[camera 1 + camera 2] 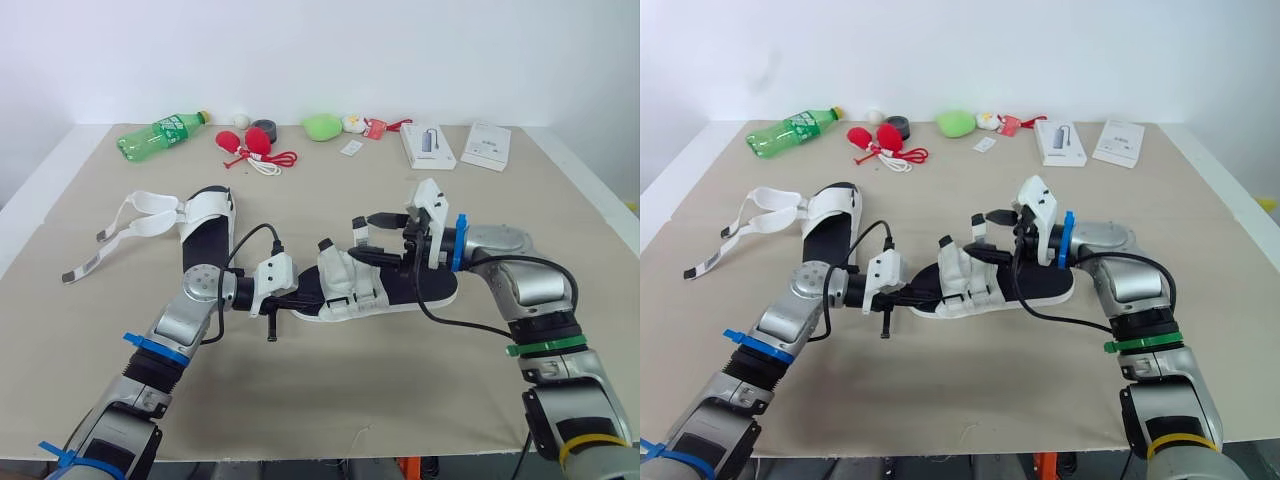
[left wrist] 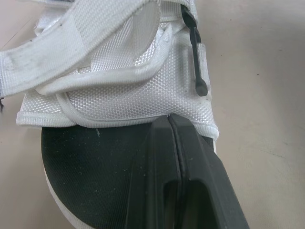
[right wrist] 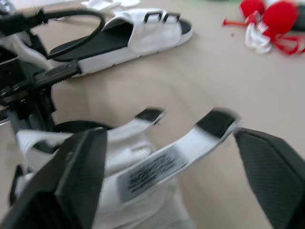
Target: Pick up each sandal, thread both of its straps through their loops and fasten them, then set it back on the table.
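A white sandal with a black footbed (image 1: 372, 288) lies at the middle of the table between both grippers. My left gripper (image 1: 300, 297) is shut, its fingers (image 2: 176, 157) lying over the toe end of the footbed with the tips against the white mesh upper (image 2: 128, 95). My right gripper (image 1: 383, 238) is open at the heel end. Two loose straps with black tips (image 3: 209, 124) stick up between its fingers, not clamped. A second sandal (image 1: 206, 228) lies at the back left, its straps (image 1: 130, 225) spread out unfastened.
Along the far edge lie a green bottle (image 1: 160, 135), red balls with a cord (image 1: 250, 145), a green plush (image 1: 322, 126) and two white boxes (image 1: 428, 146). Bare tabletop (image 1: 350, 390) lies in front of the sandal.
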Robot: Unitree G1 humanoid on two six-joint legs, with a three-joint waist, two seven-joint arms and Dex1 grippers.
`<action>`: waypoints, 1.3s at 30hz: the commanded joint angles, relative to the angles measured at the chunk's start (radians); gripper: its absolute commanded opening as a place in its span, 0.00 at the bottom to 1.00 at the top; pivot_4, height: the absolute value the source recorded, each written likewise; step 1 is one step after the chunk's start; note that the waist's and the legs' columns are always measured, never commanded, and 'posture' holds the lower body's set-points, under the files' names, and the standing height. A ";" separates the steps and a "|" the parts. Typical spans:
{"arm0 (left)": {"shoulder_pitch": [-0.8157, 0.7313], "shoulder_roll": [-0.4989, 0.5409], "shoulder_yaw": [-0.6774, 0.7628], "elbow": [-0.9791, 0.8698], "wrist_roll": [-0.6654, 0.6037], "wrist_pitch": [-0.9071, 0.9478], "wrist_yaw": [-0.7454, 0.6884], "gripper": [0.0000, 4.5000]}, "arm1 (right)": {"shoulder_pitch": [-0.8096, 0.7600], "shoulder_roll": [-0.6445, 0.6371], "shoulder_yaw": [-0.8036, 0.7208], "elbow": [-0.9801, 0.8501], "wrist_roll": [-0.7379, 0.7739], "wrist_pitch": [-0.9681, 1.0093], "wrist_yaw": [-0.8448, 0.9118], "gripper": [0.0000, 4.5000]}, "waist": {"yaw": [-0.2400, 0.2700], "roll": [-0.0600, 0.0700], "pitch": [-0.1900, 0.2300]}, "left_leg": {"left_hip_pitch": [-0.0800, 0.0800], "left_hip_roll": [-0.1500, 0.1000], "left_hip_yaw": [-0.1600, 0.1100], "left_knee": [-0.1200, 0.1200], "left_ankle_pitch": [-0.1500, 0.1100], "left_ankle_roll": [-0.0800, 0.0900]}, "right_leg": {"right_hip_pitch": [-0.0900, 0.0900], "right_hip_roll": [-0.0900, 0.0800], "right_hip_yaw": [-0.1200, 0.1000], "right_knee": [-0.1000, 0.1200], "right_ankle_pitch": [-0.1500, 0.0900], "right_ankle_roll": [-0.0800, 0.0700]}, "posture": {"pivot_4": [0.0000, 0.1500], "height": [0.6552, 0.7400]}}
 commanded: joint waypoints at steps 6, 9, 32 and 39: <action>0.014 0.000 -0.025 -0.006 0.016 0.008 0.000 0.00 | -0.144 0.021 -0.038 0.075 0.018 -0.004 0.047 0.61 | 0.001 0.000 0.000 | 0.000 0.000 0.000 -0.001 0.000 0.000 | 0.000 0.000 0.000 0.000 0.000 0.000 | 1.00 1.00; 0.018 0.000 -0.028 -0.014 0.017 0.009 0.004 0.00 | -0.144 0.023 -0.005 0.128 -0.010 0.016 0.071 0.35 | 0.001 0.000 0.000 | 0.000 0.000 0.000 -0.001 0.000 0.000 | 0.000 0.000 0.000 0.000 0.000 0.000 | 1.00 1.00; 0.043 0.022 -0.023 -0.039 0.019 0.003 -0.002 0.00 | -0.340 0.071 0.052 0.426 -0.160 -0.050 0.150 0.02 | -0.002 0.001 0.001 | -0.001 0.000 0.000 -0.005 0.000 0.000 | -0.003 0.001 0.000 0.000 -0.001 0.000 | 1.00 1.00; 0.044 0.040 -0.024 -0.042 0.017 -0.010 -0.025 0.00 | -0.456 0.058 0.146 0.402 -0.136 0.353 0.302 0.52 | -0.001 0.001 0.001 | -0.001 0.000 -0.001 -0.007 0.000 0.000 | -0.003 0.001 -0.001 0.000 -0.002 -0.001 | 1.00 1.00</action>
